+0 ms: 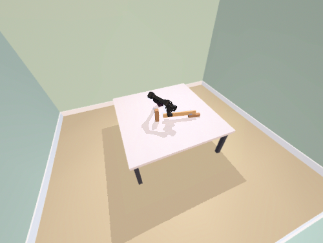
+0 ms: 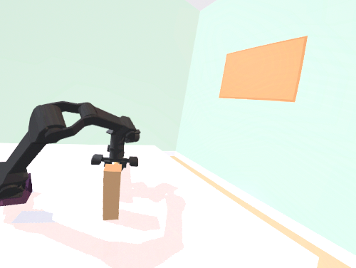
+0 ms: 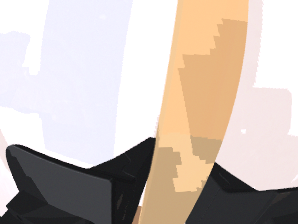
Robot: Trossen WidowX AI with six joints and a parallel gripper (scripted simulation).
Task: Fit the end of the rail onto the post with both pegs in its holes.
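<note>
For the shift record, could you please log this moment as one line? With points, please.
end effector [image 1: 170,115] [image 3: 168,147]: shut on rail [image 1: 184,114] [image 3: 212,65] | rail: short of post [image 1: 157,115] [image 2: 111,194]

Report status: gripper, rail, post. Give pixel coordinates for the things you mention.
Gripper [image 1: 170,114] [image 3: 168,147] shut on rail [image 1: 184,114] [image 3: 210,65]. Gap between rail and post [image 1: 157,115] [image 2: 111,194], pegs unseated. Nothing seen blocking that gap; pegs themselves not visible.
</note>
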